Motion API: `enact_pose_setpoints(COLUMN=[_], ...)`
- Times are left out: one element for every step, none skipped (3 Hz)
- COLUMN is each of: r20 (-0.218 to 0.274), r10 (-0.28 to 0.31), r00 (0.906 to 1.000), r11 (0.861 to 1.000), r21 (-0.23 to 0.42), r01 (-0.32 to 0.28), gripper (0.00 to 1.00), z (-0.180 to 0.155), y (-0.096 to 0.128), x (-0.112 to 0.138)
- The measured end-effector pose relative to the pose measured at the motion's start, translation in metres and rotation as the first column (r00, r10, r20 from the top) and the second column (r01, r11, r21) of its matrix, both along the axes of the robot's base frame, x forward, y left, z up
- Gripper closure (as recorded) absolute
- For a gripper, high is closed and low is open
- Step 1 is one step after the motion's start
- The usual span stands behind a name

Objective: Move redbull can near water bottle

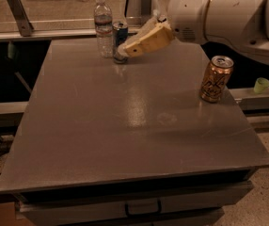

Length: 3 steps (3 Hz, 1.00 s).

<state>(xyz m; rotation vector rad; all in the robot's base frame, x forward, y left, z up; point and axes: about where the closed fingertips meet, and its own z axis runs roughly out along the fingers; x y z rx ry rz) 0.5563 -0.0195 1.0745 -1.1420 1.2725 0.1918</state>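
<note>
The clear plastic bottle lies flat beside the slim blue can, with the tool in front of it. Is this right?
No. The camera view shows the clear plastic bottle upright beside the slim blue can, with the tool in front of it.

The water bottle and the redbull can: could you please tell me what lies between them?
Nothing; the camera view shows only a narrow gap between water bottle and redbull can. The gripper covers the can's lower right.
</note>
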Motion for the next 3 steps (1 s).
enact_pose_setpoints(r20=[0.122, 0.288, 0.331], r10=[-0.089, -0.212, -0.226], r00=[0.9885, 0.9338, 0.9161], r11=[0.995, 0.972, 0.969], r21=[-0.03, -0.038, -0.017], r01=[0.094, 0.233, 0.245], gripper=[0.0, 0.0, 0.0], z=[0.024, 0.072, 0.1], y=[-0.071, -0.164, -0.172], x=[0.029, 0.055, 0.051])
